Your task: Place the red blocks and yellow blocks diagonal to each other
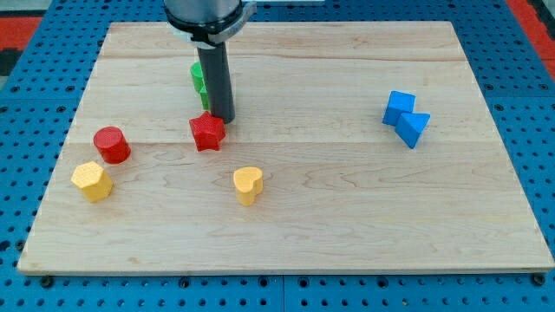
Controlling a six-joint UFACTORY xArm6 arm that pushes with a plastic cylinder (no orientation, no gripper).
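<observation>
My tip (222,118) stands just above and right of the red star block (207,132), touching or nearly touching its upper right edge. A red cylinder (112,144) sits at the view's left. A yellow hexagon block (91,181) lies just below and left of the red cylinder. A yellow heart block (248,185) lies below and right of the red star. The rod (216,82) partly hides the green blocks (198,78) behind it.
Two blue blocks (405,117) sit touching each other at the view's right. The wooden board (347,217) rests on a blue pegboard surface. The arm's dark body (208,13) hangs over the board's top edge.
</observation>
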